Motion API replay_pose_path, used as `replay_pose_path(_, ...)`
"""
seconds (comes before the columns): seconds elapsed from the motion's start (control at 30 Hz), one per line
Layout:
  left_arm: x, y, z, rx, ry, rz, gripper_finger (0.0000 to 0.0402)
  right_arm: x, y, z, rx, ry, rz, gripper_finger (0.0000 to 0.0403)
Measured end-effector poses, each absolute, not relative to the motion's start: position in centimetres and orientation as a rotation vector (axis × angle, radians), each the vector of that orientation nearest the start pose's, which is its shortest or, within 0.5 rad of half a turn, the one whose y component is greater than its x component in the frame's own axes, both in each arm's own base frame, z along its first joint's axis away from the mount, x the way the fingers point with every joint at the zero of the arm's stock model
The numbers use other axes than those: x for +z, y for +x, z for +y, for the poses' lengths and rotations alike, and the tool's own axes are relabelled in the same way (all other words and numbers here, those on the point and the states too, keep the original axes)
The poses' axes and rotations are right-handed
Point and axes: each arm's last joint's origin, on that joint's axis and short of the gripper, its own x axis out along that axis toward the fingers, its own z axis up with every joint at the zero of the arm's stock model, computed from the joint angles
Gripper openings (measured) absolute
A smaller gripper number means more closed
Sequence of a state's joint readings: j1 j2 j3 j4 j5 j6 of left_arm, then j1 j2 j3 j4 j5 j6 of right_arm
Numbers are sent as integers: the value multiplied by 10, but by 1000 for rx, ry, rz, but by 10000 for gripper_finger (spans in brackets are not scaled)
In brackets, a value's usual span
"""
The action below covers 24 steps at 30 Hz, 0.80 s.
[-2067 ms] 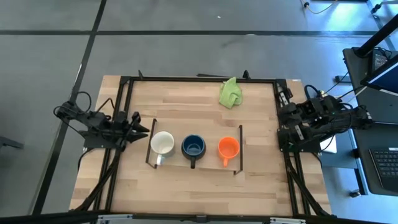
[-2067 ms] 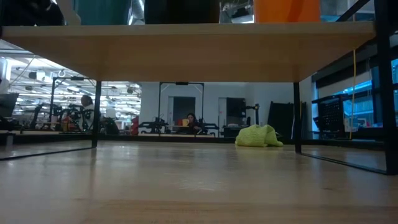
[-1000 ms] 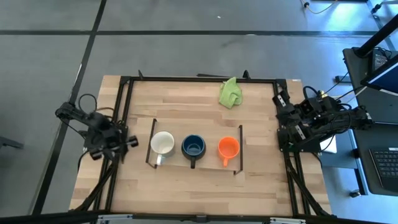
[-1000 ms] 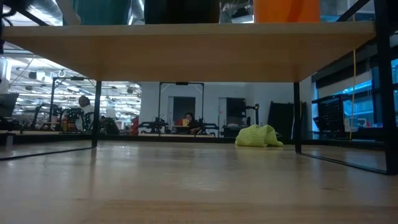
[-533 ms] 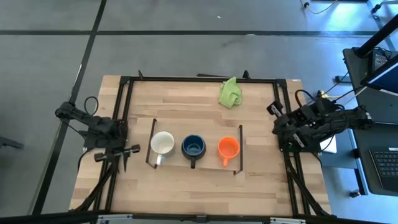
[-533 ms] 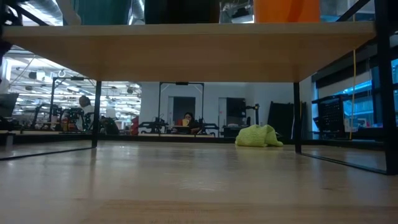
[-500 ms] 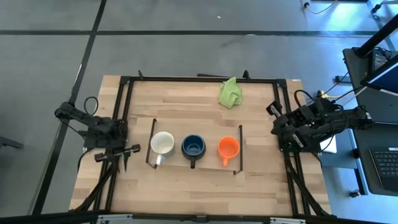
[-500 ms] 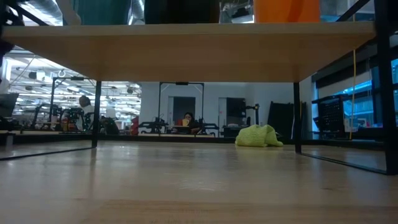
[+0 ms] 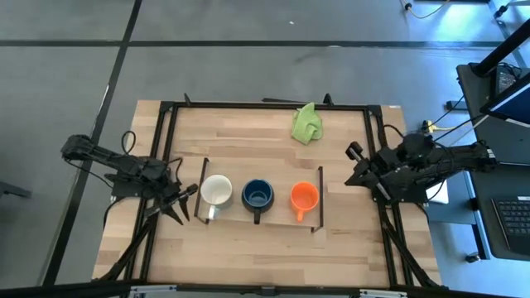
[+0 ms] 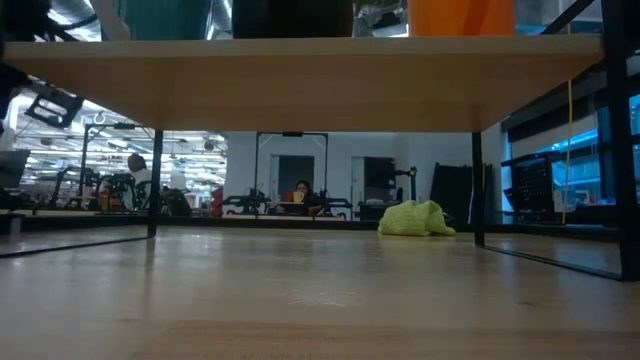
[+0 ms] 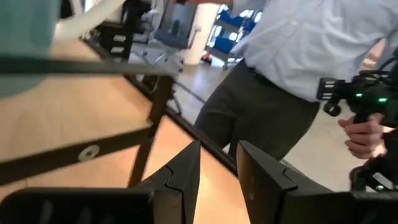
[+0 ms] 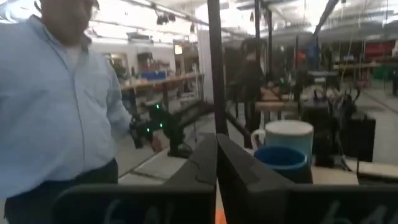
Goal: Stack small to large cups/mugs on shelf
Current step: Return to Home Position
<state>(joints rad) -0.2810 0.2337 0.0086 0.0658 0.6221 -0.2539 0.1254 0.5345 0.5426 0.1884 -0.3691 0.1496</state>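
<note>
Three mugs stand upright in a row on the light-wood shelf (image 9: 280,211), their handles toward the table's near edge: a white-grey mug (image 9: 216,191) at the left, a dark blue mug (image 9: 257,194) in the middle and an orange mug (image 9: 304,197) at the right. My left gripper (image 9: 186,203) is just left of the shelf's left rail, pointing toward the table's near edge, its fingers (image 11: 186,171) a little apart and empty. My right gripper (image 9: 349,165) is right of the shelf, shut and empty; its wrist view shows the white-grey mug (image 12: 289,134) and the blue mug (image 12: 281,158).
A lime-green cloth (image 9: 306,124) lies at the far side of the table. Black frame rails (image 9: 265,105) run around the table top. A person in a light shirt (image 11: 311,43) stands beyond the table. In the low view the shelf board (image 10: 300,75) spans overhead.
My left gripper has swung from the table's left edge, first toward the near edge, then right toward the white-grey mug, and has turned to point toward the near edge. My right gripper has moved from the right edge toward the shelf's right end. The mugs have stayed put.
</note>
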Motion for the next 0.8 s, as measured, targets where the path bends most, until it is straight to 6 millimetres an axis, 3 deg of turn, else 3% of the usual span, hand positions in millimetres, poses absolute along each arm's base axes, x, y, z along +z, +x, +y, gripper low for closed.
replay_pose_path(0.1,152,99,-45,-855,-271,301,99,316,130,27,517,85,-139,6)
replay_pose_path(0.2,152,99,-44,-847,-263,295,99,312,129,31,648,-28,-160,6)
replay_pose_path(0.33,153,100,-41,-827,-228,262,99,285,129,30,639,30,-171,6)
replay_pose_path(0.47,156,99,-38,-800,-217,223,99,256,117,28,637,8,-367,6)
replay_pose_path(0.63,158,98,-35,-810,-189,177,99,217,101,24,616,100,-486,6)
replay_pose_path(0.8,160,97,-31,-800,-166,144,99,220,99,24,614,47,-479,6)
